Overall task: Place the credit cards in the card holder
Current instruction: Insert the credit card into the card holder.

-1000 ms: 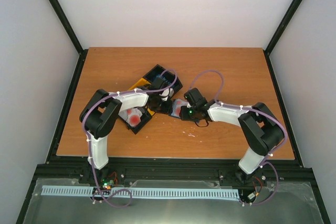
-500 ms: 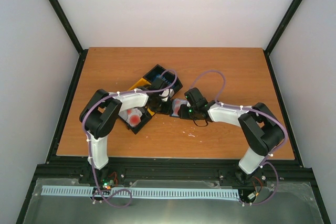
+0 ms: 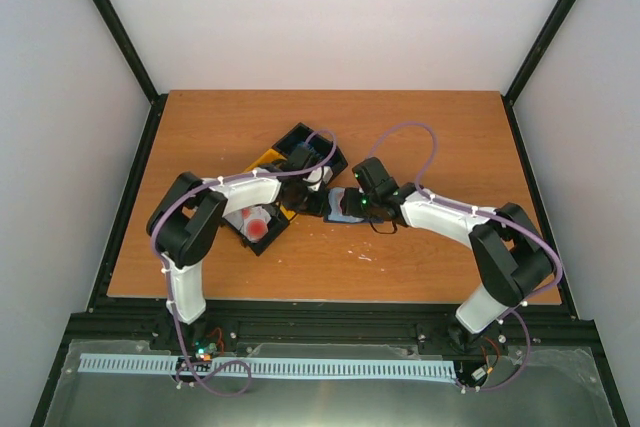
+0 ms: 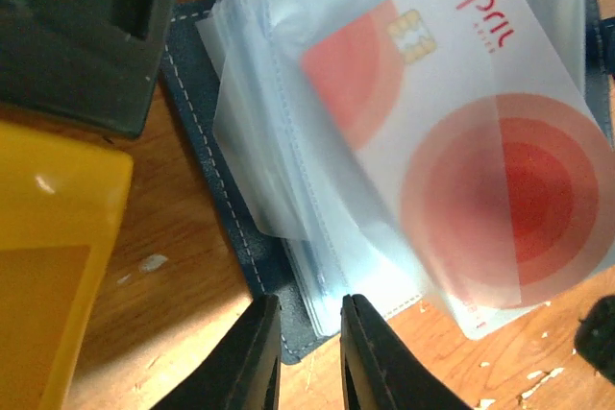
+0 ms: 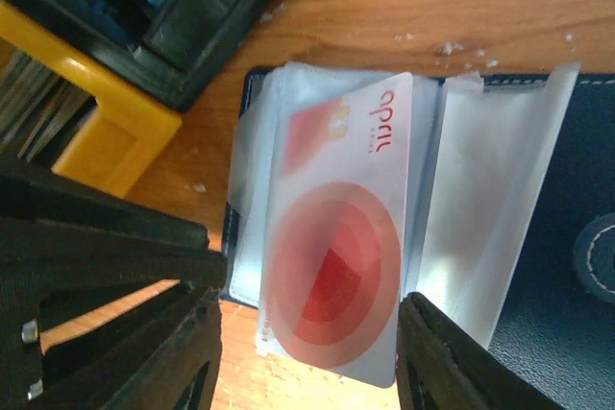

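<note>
White credit card point(image 5: 336, 237) with red circles lying on the clear sleeves of the opened card holder point(image 5: 538, 324), on the table point(image 5: 384, 7) just beside the black-and-yellow tray point(image 5: 125, 141). Jaws of right gripper point(image 5: 312, 338) wide apart, one at each side of the card. Jaws of left gripper point(image 4: 306, 333) nearly together at the holder's edge; gripping or not, cannot tell

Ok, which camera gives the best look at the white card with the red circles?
The right wrist view: the whole white card shows, among the clear sleeves of the card holder. The left wrist view is closer but crops its corner. The top view shows it only as a tiny pale patch.
</note>
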Available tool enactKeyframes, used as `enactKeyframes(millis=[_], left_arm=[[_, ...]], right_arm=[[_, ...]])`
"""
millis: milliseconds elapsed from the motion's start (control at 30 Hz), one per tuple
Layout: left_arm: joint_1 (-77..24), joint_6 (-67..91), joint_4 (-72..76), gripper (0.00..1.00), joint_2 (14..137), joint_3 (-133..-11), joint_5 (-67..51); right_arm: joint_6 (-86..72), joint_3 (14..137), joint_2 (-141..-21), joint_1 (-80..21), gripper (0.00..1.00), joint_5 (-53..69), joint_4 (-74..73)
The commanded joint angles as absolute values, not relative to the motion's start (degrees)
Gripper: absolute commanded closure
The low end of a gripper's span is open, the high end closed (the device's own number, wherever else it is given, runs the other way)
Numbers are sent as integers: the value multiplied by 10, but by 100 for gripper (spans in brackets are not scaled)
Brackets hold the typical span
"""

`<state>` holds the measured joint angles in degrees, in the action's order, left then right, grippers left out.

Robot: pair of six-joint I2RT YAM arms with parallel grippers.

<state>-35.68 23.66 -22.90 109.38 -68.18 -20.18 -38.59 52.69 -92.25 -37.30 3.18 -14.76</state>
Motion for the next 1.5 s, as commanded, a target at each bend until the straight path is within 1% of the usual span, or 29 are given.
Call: enactKeyframes(millis=[0,200,367,433,533,633,1000,1200,1333,1467], left_arm=[[-356,232,-232,80,1066,-689,-210],[-356,237,-236,79,1063,-694,-205],[-356,237,-240,79,1063,-698,-202],[-356,236,-242,79,1063,-701,-201],[-356,235,-243,79,1066,-702,-201],[-356,234,-242,79,1067,-701,-201],[-356,233,-242,79,1076,-699,-200],[-355,231,-240,79,1086,-697,-208],[-356,230,-239,81,1092,-694,-209],[-356,231,-236,83,1094,-688,-210]], right_arm=[[-404,553,-914,-370,48,-1,-185],[-398,569,-948,-369,44,19,-209],[-392,578,-972,-369,44,25,-233],[-389,580,-976,-370,46,25,-233],[-384,583,-982,-369,52,32,-227],[-378,585,-992,-370,54,34,-222],[-385,595,-1015,-369,47,-3,-232],[-385,592,-1026,-369,48,33,-211],[-394,581,-1027,-369,49,66,-182],[-398,573,-1019,-368,49,71,-162]])
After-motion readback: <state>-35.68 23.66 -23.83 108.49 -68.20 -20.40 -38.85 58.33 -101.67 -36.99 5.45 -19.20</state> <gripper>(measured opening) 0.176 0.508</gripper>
